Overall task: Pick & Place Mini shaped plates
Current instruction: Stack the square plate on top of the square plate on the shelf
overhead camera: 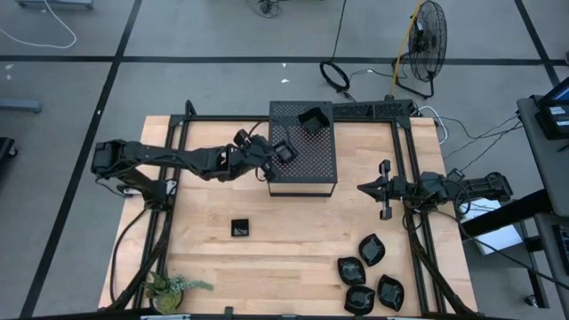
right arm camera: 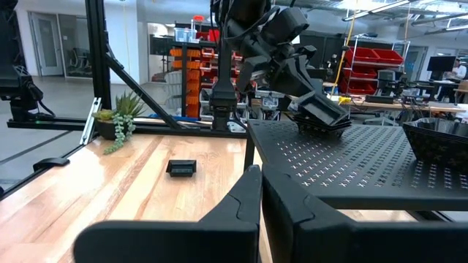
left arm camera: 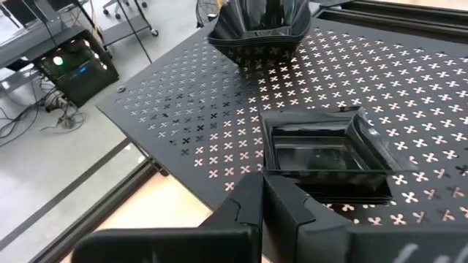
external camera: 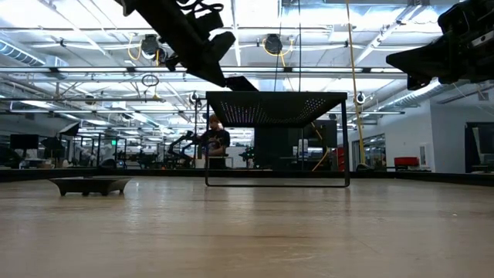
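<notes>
At center of the high view, we see the left gripper (overhead camera: 277, 153) pinching a square plate (overhead camera: 284, 151) over the perforated box (overhead camera: 307, 169); in the left wrist view it hangs just beyond closed fingers (left arm camera: 245, 208); right gripper (overhead camera: 384, 188) waits, pressed together

- Grey concrete floor (overhead camera: 213, 36) around the table — a black standing fan (overhead camera: 429, 40) at one o'clock.
- Bright ceiling strip lights (external camera: 93, 35); red storage bins (right arm camera: 369, 69) on shelving.
</notes>
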You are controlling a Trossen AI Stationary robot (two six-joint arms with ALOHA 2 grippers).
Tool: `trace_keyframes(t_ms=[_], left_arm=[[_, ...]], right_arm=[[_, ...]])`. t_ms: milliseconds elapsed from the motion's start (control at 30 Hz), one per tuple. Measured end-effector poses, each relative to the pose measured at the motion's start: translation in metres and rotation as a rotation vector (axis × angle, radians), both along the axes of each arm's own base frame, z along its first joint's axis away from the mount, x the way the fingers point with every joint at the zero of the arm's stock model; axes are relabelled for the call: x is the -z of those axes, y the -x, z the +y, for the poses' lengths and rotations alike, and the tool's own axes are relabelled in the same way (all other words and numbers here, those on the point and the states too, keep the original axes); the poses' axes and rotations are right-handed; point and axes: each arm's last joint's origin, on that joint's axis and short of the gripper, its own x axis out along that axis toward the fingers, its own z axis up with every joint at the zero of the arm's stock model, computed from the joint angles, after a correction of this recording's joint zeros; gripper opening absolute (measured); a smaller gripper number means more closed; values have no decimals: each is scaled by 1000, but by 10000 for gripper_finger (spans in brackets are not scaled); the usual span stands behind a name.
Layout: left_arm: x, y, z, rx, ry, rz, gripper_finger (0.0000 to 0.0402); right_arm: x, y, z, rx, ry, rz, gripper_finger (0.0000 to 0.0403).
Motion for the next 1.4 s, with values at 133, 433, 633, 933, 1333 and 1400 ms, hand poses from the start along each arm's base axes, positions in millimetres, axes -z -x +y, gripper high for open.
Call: trace_keyframes(t_ms=[133,433,633,933,1333,1400], left_arm=[[0,0,0,-1,0,0,20],[5,4,0,-25,38,36,6],[10,9,1,-70,87,65,18],[17,12,-11,43,207,138,32],[36,36,-81,274,612,423,33],[36,40,-94,284,622,444,33]], right_arm=[[0,0,0,0,0,0,0],[0,0,0,0,0,0,0],[0,0,0,0,0,0,0],[0,0,0,0,0,0,0],[0,0,0,0,0,0,0],[0,0,0,0,0,0,0]])
